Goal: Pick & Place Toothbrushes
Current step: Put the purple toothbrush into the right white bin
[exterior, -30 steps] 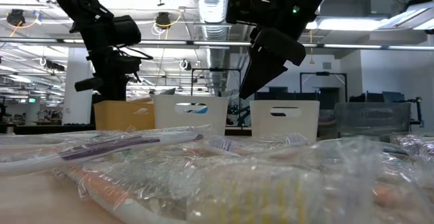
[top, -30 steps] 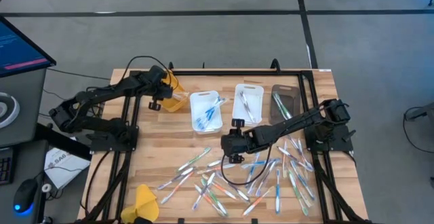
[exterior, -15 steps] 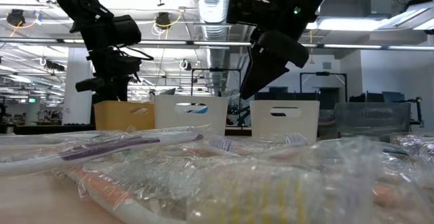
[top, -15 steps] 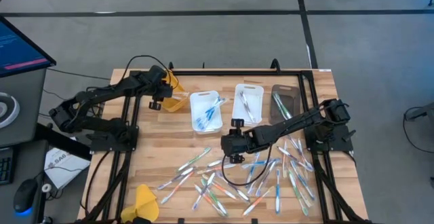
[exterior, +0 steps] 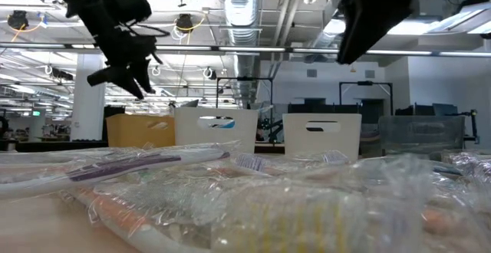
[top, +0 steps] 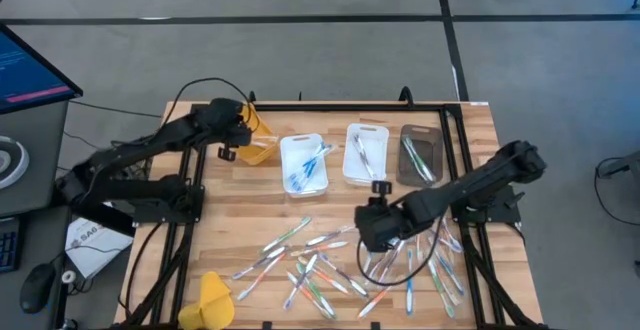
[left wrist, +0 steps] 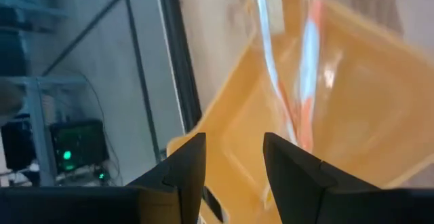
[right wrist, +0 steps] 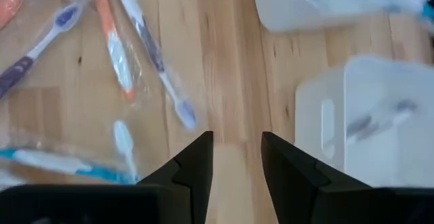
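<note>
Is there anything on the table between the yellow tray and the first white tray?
No: the high view shows bare wood between the yellow tray and the white tray.

Legible text: "SAG". Monitor [top: 30,70] at far left shows lines too small to read; printing on the paper [top: 88,242] beside it reads "SAG".

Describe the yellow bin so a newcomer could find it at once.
Along the far edge of the wooden table stands a row of four bins. The yellow bin is its leftmost, under the left gripper; its neighbours are white or dark, and it alone is yellow.
</note>
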`<action>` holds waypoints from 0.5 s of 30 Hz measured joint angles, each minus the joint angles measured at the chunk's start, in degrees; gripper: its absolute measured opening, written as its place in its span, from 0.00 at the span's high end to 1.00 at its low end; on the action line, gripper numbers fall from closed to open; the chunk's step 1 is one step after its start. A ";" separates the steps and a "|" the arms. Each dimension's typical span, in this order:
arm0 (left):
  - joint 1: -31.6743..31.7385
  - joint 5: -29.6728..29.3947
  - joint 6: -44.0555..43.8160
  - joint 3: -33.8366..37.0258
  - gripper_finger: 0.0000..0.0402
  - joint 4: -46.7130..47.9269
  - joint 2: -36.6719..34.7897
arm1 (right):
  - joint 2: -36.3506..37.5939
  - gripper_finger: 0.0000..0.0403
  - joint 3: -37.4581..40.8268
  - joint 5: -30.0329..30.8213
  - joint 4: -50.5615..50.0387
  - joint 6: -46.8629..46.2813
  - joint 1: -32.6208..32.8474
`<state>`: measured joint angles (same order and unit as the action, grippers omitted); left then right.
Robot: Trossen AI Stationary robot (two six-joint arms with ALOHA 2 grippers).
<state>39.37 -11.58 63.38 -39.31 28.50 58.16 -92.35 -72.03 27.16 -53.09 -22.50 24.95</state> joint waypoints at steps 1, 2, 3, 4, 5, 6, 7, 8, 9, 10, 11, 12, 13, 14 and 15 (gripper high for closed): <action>0.01 1.24 -0.63 0.00 0.65 -0.05 -0.85 | 0.47 0.71 0.00 0.06 -1.26 -1.56 0.40; 0.01 2.46 -1.16 0.00 0.65 -0.11 -1.55 | 0.83 0.71 0.00 0.33 -2.59 -3.30 0.70; 0.01 3.82 -2.02 0.00 0.65 -0.07 -2.11 | 1.05 0.71 0.00 1.09 -3.69 -5.51 1.01; 0.01 4.90 -2.25 0.00 0.65 -0.05 -2.54 | 1.13 0.71 0.00 1.83 -4.77 -7.70 1.25; 0.01 5.66 -2.37 0.00 0.65 -0.07 -2.84 | 1.18 0.71 0.03 2.53 -6.02 -9.66 1.42; -0.02 5.94 -2.39 0.00 0.65 -0.07 -3.06 | 1.24 0.71 0.17 2.84 -7.06 -10.99 1.59; -0.08 5.97 -2.37 0.00 0.65 -0.03 -3.07 | 1.28 0.71 0.39 2.86 -8.03 -12.01 1.66; -0.08 5.97 -2.37 0.00 0.65 -0.05 -3.07 | 1.29 0.71 0.79 2.83 -9.04 -12.82 1.66; -0.06 5.97 -2.37 0.00 0.65 -0.01 -3.05 | 1.29 0.71 1.34 2.68 -9.99 -13.45 1.66; -0.06 5.97 -2.39 0.00 0.65 -0.03 -3.04 | 1.29 0.71 1.99 2.36 -10.85 -13.99 1.66; -0.06 5.97 -2.37 0.00 0.65 -0.05 -3.04 | 1.29 0.71 2.60 1.78 -11.39 -14.76 1.66; -0.06 5.97 -2.37 0.00 0.65 -0.03 -3.04 | 1.29 0.71 3.30 1.01 -11.67 -15.66 1.66; -0.06 5.97 -2.39 0.00 0.65 -0.07 -3.04 | 1.29 0.71 4.01 0.05 -11.82 -16.56 1.66; -0.06 5.95 -2.39 0.00 0.65 -0.05 -3.04 | 1.29 0.71 4.62 -1.16 -11.83 -17.44 1.66; -0.06 5.97 -2.39 0.00 0.65 -0.07 -3.04 | 1.29 0.71 5.24 -2.90 -11.66 -18.21 1.66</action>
<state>39.31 -5.61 60.99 -39.31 28.43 55.11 -91.07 -66.79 24.25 -64.75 -40.71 26.61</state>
